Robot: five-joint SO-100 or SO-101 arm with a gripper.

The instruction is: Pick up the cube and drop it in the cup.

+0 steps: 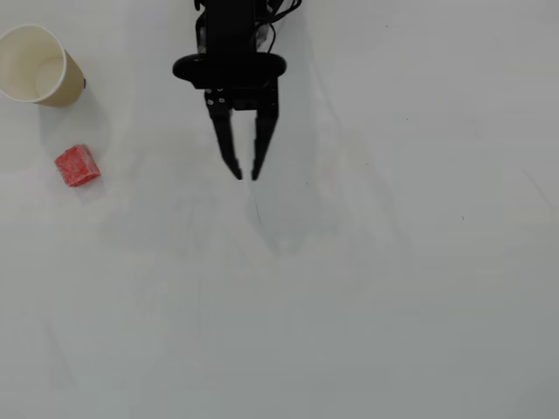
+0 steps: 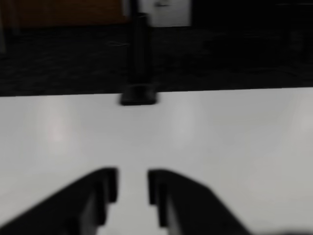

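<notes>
The white desk (image 1: pixel 367 288) filled nearly the whole overhead view, bare across its lower and right parts. In the wrist view its far edge met a dark background, where a black upright post (image 2: pixel 139 54) stood on a small base at the edge.

The black arm (image 1: pixel 231 35) came in from the top edge of the overhead view, a little left of centre, pointing down the picture. Its hand (image 1: pixel 246 175) hung over bare desk, holding nothing; the two tapered fingers (image 1: pixel 229 144) ran close together and their tips stood only a narrow gap apart. The wrist view, blurred, showed the same slim strip of desk between the two dark fingers (image 2: pixel 93 196).

The cup (image 1: pixel 39 65) stood at the upper left corner of the overhead view, its round mouth open and pale inside, its tan wall showing on the right.

The cube (image 1: pixel 78 166) lay on the desk just below the cup, apart from it, and well to the left of the hand.
</notes>
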